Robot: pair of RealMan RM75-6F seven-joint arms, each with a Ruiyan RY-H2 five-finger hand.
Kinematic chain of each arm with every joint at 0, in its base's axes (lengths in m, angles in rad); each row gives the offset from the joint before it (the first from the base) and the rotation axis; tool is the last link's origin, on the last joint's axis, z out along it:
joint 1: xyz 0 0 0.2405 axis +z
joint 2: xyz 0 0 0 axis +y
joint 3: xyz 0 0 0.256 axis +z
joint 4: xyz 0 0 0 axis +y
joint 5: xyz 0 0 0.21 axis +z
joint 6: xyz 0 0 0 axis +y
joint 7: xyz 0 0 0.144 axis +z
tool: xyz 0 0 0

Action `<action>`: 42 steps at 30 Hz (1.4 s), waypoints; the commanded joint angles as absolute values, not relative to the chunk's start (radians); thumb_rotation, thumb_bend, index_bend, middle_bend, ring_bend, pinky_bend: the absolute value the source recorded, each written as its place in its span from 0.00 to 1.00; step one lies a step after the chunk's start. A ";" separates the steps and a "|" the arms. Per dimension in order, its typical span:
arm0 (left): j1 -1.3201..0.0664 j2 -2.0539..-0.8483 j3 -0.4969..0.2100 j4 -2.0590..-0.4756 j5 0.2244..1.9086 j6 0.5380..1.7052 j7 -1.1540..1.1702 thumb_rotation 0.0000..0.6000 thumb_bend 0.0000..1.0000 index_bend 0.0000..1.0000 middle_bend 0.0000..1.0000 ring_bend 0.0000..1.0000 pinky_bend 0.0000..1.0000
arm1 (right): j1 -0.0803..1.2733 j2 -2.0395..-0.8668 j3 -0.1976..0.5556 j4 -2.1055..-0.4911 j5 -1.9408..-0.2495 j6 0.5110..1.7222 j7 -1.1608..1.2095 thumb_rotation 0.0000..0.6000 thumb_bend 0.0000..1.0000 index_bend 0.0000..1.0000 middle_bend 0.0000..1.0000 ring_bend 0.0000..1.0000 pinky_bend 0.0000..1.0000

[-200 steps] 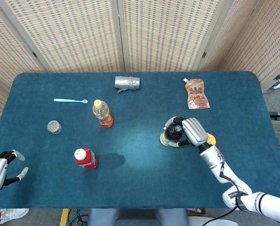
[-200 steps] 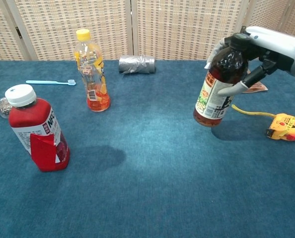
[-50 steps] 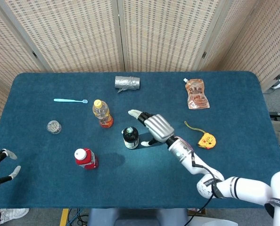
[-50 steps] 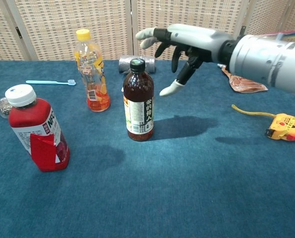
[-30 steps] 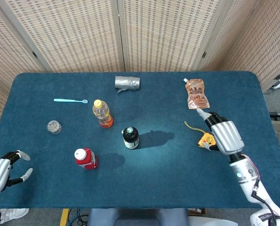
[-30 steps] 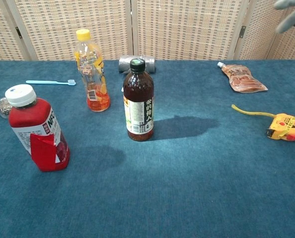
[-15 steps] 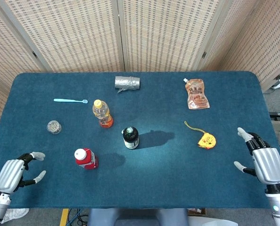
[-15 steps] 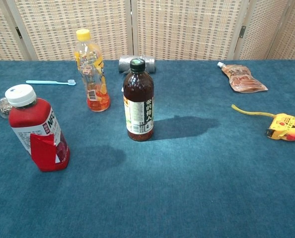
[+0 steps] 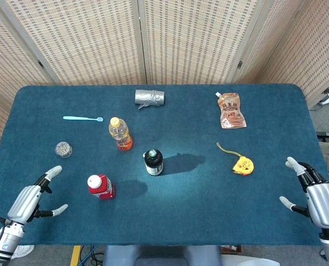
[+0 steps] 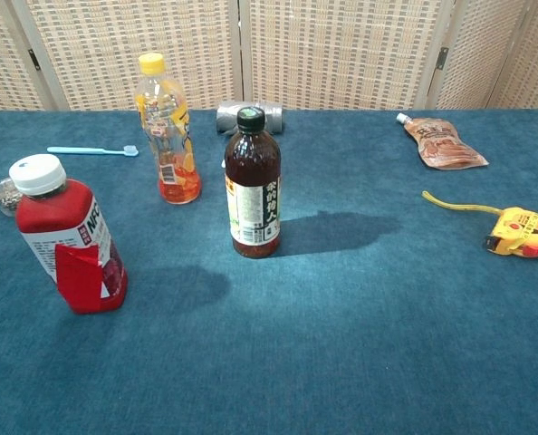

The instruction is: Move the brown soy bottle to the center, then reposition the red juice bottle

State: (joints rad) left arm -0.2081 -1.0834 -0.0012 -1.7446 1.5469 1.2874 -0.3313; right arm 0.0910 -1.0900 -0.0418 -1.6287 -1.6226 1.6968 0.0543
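The brown soy bottle [image 9: 153, 161] [image 10: 253, 182] stands upright near the middle of the blue table, with nothing touching it. The red juice bottle [image 9: 101, 187] [image 10: 66, 246], white-capped, stands upright at the front left. My left hand [image 9: 30, 200] is open over the table's front left corner, left of the red bottle and apart from it. My right hand [image 9: 317, 200] is open at the front right edge, holding nothing. Neither hand shows in the chest view.
A yellow-capped drink bottle [image 9: 121, 133] stands behind the soy bottle. A grey tape roll [image 9: 149, 98], a light blue toothbrush [image 9: 82, 118], a small clear lid [image 9: 63, 149], a sauce pouch [image 9: 231, 111] and a yellow tape measure [image 9: 242, 164] lie around the table.
My left hand has come forward over the table's corner toward the red bottle with its fingers spread. The right hand has moved well out to the right. The soy bottle, earlier held in my right hand, now stands on the table; the other bottles have not moved.
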 commanded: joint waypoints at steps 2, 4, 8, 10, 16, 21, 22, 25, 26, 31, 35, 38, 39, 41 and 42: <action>-0.226 -1.090 -0.003 -1.753 1.541 1.264 -0.351 1.00 0.13 0.05 0.05 0.09 0.37 | 0.083 -1.088 -0.033 -1.624 -1.626 1.696 0.062 1.00 0.00 0.11 0.26 0.18 0.43; -0.236 -1.089 -0.002 -1.759 1.542 1.250 -0.361 1.00 0.12 0.05 0.05 0.09 0.37 | 0.080 -1.088 -0.030 -1.623 -1.630 1.692 0.065 1.00 0.00 0.12 0.26 0.18 0.43; -0.251 -1.087 -0.002 -1.773 1.542 1.231 -0.379 1.00 0.12 0.05 0.05 0.09 0.37 | 0.078 -1.086 -0.024 -1.621 -1.634 1.683 0.075 1.00 0.00 0.12 0.26 0.18 0.43; -0.257 -1.088 -0.003 -1.779 1.540 1.222 -0.387 1.00 0.12 0.05 0.05 0.09 0.37 | 0.077 -1.086 -0.021 -1.619 -1.635 1.679 0.078 1.00 0.00 0.12 0.26 0.18 0.43; -0.286 -1.102 -0.004 -1.793 1.530 1.180 -0.392 1.00 0.12 0.05 0.05 0.09 0.37 | 0.072 -1.085 -0.013 -1.618 -1.640 1.669 0.082 1.00 0.00 0.12 0.26 0.18 0.43; -0.312 -1.123 -0.008 -1.807 1.519 1.145 -0.392 1.00 0.12 0.05 0.05 0.09 0.37 | 0.070 -1.085 -0.006 -1.616 -1.639 1.660 0.085 1.00 0.00 0.12 0.26 0.18 0.43; -0.317 -1.127 -0.010 -1.810 1.516 1.141 -0.389 1.00 0.12 0.05 0.05 0.09 0.37 | 0.069 -1.084 -0.004 -1.616 -1.639 1.658 0.086 1.00 0.00 0.12 0.26 0.18 0.43; -0.335 -1.148 -0.019 -1.815 1.500 1.120 -0.371 1.00 0.12 0.06 0.05 0.09 0.37 | 0.068 -1.084 -0.001 -1.615 -1.642 1.654 0.089 1.00 0.00 0.12 0.26 0.18 0.43; -0.341 -1.154 -0.023 -1.815 1.492 1.114 -0.364 1.00 0.12 0.06 0.05 0.09 0.37 | 0.067 -1.084 0.000 -1.615 -1.644 1.654 0.090 1.00 0.00 0.12 0.26 0.18 0.43; -0.368 -1.182 -0.042 -1.813 1.445 1.079 -0.336 1.00 0.12 0.06 0.05 0.09 0.37 | 0.064 -1.082 0.004 -1.613 -1.647 1.652 0.095 1.00 0.00 0.12 0.26 0.18 0.43; -0.384 -1.199 -0.054 -1.810 1.409 1.058 -0.320 1.00 0.12 0.07 0.05 0.09 0.37 | 0.062 -1.081 0.007 -1.612 -1.648 1.647 0.098 1.00 0.00 0.12 0.26 0.18 0.43; -0.398 -1.215 -0.063 -1.801 1.380 1.037 -0.315 1.00 0.12 0.07 0.05 0.09 0.37 | 0.061 -1.082 0.009 -1.611 -1.650 1.644 0.100 1.00 0.00 0.12 0.26 0.18 0.43; -0.401 -1.219 -0.065 -1.799 1.374 1.031 -0.316 1.00 0.12 0.07 0.05 0.09 0.37 | 0.061 -1.081 0.010 -1.611 -1.650 1.643 0.100 1.00 0.00 0.12 0.26 0.18 0.43; -0.408 -1.224 -0.067 -1.797 1.364 1.019 -0.323 1.00 0.12 0.08 0.05 0.09 0.37 | 0.060 -1.081 0.012 -1.610 -1.649 1.642 0.102 1.00 0.00 0.12 0.26 0.18 0.43; -0.411 -1.226 -0.068 -1.796 1.361 1.013 -0.326 1.00 0.12 0.08 0.05 0.09 0.37 | 0.060 -1.081 0.013 -1.610 -1.649 1.641 0.103 1.00 0.00 0.12 0.26 0.18 0.43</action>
